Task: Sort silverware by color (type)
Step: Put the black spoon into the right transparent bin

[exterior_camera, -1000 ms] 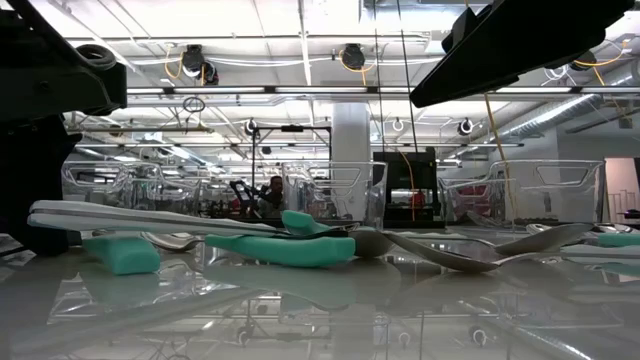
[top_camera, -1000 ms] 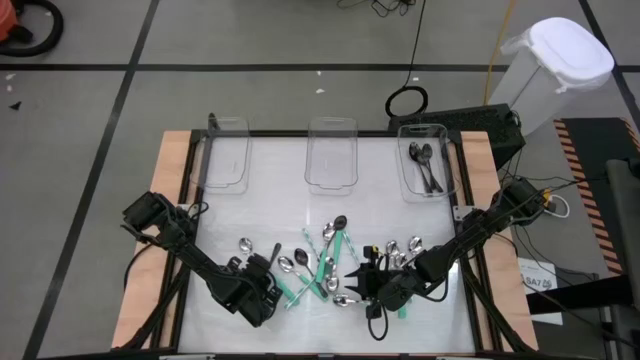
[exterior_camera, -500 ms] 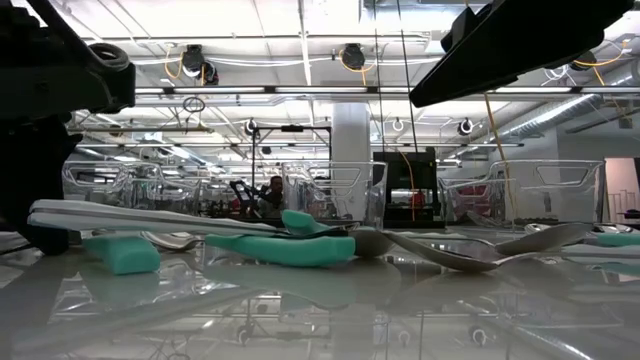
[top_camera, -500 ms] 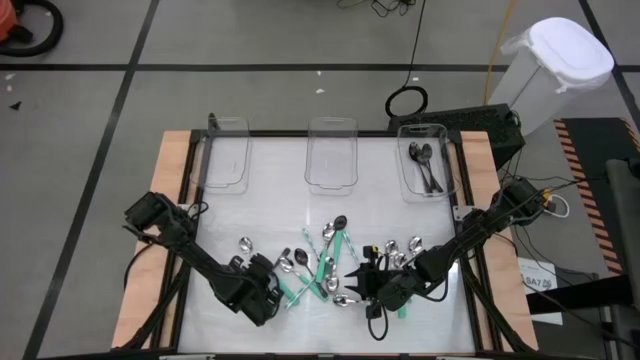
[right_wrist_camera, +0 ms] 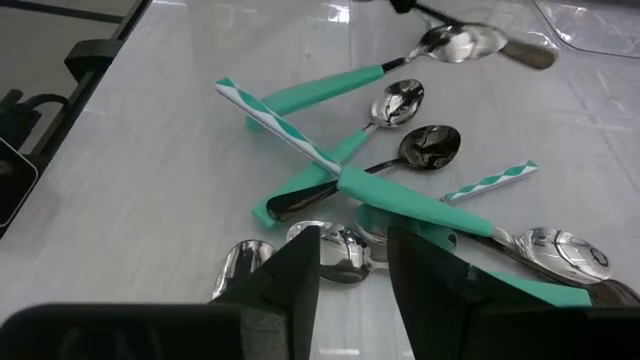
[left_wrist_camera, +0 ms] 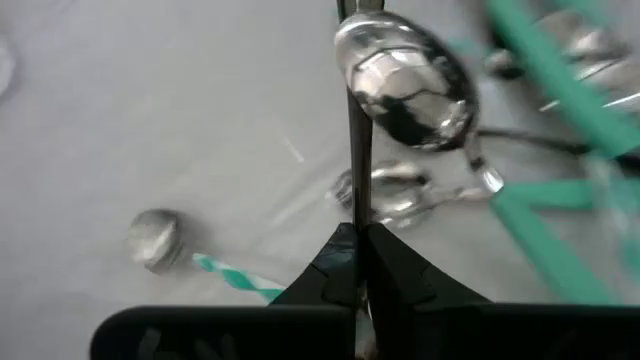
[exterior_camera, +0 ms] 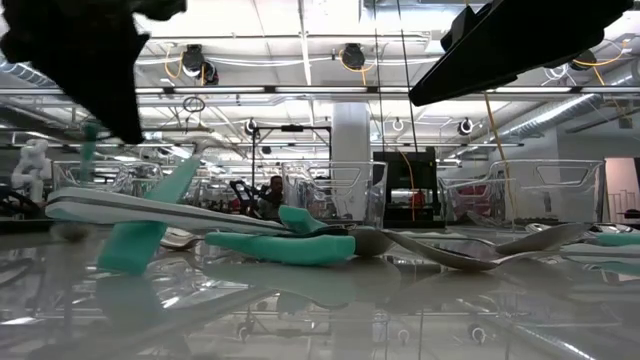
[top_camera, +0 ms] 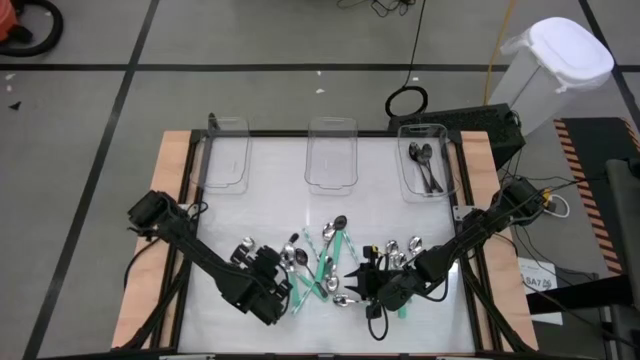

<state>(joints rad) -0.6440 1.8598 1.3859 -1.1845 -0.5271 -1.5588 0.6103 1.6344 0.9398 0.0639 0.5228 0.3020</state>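
My left gripper is at the table's near left and is shut on a thin dark utensil, which stands out ahead of the fingers. The other silverware lies in a loose pile near the table's middle front. It holds teal-handled spoons, a dark spoon and silver spoons, crossed over each other. My right gripper hangs open just above the near side of that pile and touches nothing. My left gripper pinches the thin dark utensil between its two fingertips. The fingers slant steeply down and lie along the utensil. The utensil points away from the fingers, lifted off the table.
Three clear bins stand along the far edge: left, middle and right. The right bin holds dark spoons. A single small silver spoon lies on the table near the left gripper. Bare white table lies between the pile and the bins.
My left gripper has shut on the dark utensil. It has then risen and shifted slightly toward the pile, lifting the utensil off the table. In the low view, a teal-handled spoon beside it has tipped up at one end.
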